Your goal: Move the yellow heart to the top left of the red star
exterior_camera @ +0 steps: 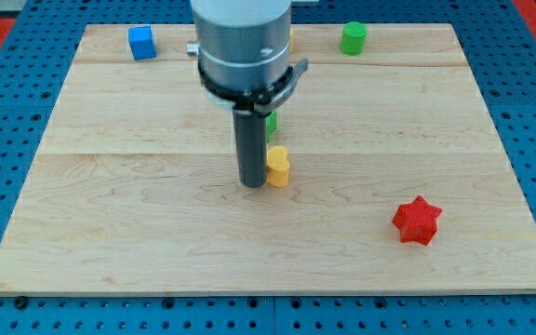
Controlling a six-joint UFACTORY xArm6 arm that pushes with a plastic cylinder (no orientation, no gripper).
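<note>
The yellow heart [278, 167] lies near the middle of the wooden board. My tip [253, 184] stands right at the heart's left side, touching or nearly touching it. The red star [417, 221] lies toward the view's bottom right, well apart from the heart, to its right and lower. The rod and the arm's grey body above it hide part of the board behind them.
A blue cube [141, 43] sits at the board's top left. A green cylinder [353, 38] sits at the top right. Another green block [272, 121] shows partly behind the rod, just above the heart. The board's edge [268, 294] borders blue pegboard.
</note>
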